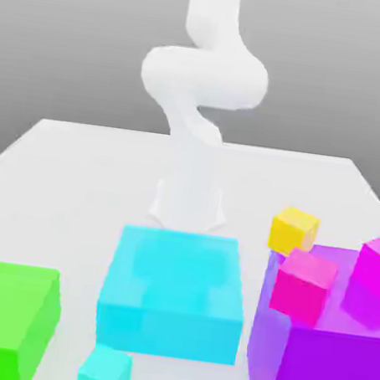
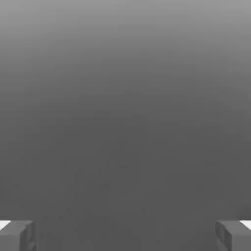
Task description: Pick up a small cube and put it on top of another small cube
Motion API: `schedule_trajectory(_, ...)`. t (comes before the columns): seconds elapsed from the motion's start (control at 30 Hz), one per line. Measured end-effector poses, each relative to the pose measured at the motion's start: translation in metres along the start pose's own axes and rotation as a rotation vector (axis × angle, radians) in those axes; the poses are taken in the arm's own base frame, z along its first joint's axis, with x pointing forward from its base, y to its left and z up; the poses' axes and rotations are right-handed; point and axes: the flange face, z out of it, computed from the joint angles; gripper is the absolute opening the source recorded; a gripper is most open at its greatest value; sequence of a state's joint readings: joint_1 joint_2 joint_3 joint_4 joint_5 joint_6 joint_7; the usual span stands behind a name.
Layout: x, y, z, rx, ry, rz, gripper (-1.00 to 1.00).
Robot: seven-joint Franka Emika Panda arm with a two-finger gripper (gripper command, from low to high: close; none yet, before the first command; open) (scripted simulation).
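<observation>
Green block [image 1: 2, 308] near cyan block [image 1: 171, 292]

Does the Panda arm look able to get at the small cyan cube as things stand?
Probably yes: the gripper is open and empty, and nothing rests on the small cyan cube. The large cyan block sits close behind it in the exterior view, so an approach from above looks safest.
</observation>
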State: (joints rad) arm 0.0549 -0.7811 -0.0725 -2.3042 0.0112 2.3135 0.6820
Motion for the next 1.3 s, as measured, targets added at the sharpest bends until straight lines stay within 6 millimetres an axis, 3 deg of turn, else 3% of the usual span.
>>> schedule_trajectory(0.3, 0.029, 0.044, 0.064, 0.087, -0.14, -0.288, 0.0)
schedule_trajectory(0.6, 0.03, 0.078, 0.154, 0.161, -0.272, -0.59, 0.0)
schedule_trajectory(0.9, 0.003, 0.106, 0.247, 0.231, -0.401, -0.916, 0.0)
schedule_trajectory(1.3, -0.059, 0.143, 0.351, 0.332, -0.568, -1.392, 0.0)
